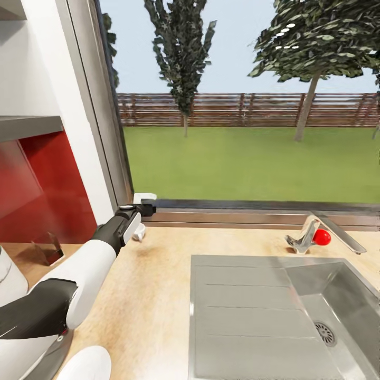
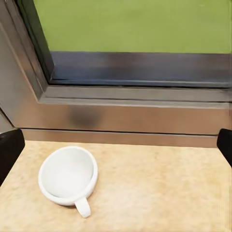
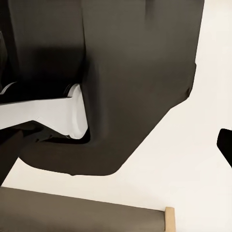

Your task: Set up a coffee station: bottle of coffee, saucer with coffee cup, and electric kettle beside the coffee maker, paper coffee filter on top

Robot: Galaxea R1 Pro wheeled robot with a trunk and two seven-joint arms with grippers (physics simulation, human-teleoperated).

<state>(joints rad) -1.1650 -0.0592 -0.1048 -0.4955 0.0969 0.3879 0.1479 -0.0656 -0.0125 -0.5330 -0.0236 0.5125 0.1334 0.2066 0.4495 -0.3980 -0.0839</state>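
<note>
Our left gripper (image 2: 116, 145), fingers apart, hovers by the white ceramic coffee cup (image 2: 68, 176) at the light wooden worktop's (image 1: 158, 295) back edge, not yet grasped; right fingers' state unclear.

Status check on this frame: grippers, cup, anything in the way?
Left gripper open, over counter at window corner. Cup upright, empty, not gripped. Right gripper open, idle. Nothing between the left fingers and cup.

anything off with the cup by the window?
Yes: the coffee cup sits upright on the countertop, but with no saucer under it. The left pincer is spread wide around it, not gripping.
</note>
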